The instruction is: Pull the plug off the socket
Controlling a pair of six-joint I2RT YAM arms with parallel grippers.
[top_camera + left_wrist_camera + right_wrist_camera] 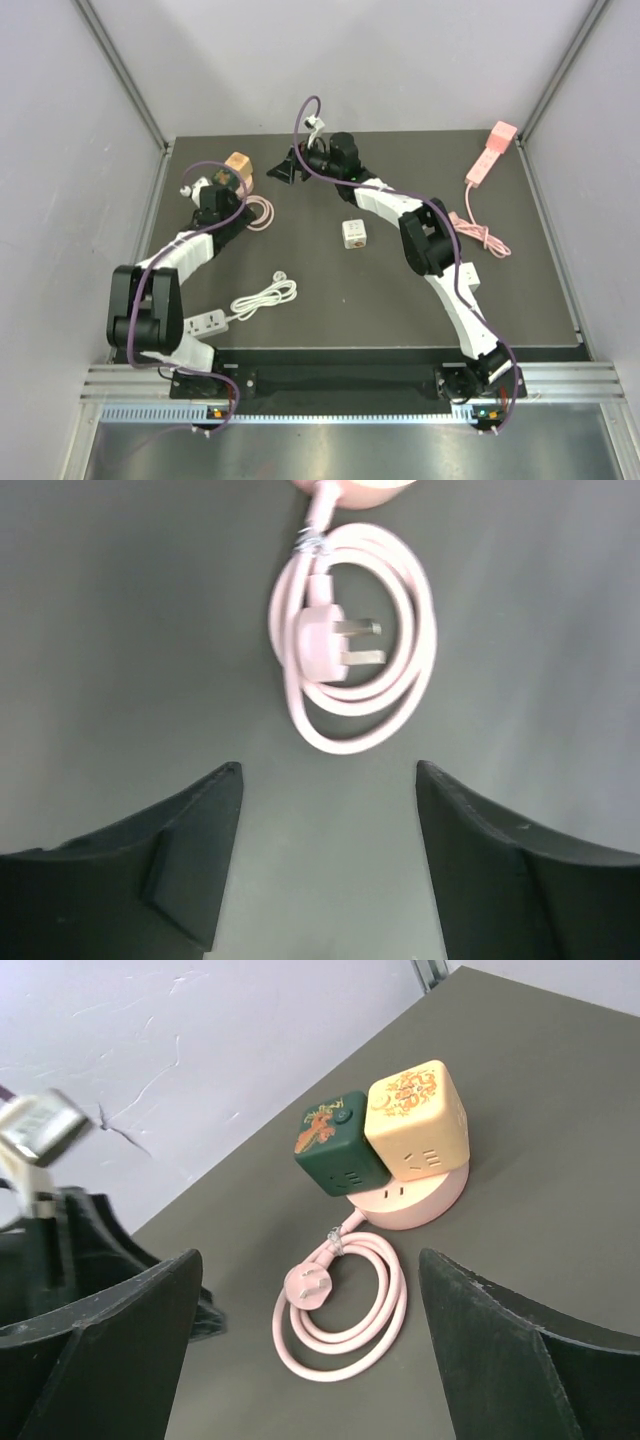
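A round pink socket [415,1200] sits at the table's back left with a green cube plug [338,1142] and a yellow-orange cube plug [415,1120] standing plugged into its top. Its pink cord [345,1345] lies coiled in front, ending in a loose pink plug [325,645]. The orange cube [238,165] shows in the top view. My left gripper [328,770] is open and empty above the table, just short of the coil. My right gripper [308,1260] is open and empty, held higher and to the right [284,168], facing the socket.
A white cube adapter [353,234] lies mid-table. A white power strip [205,322] with its coiled cord [265,297] lies front left. A pink power strip [490,155] and its cord [478,228] lie back right. Enclosure walls stand close on both sides.
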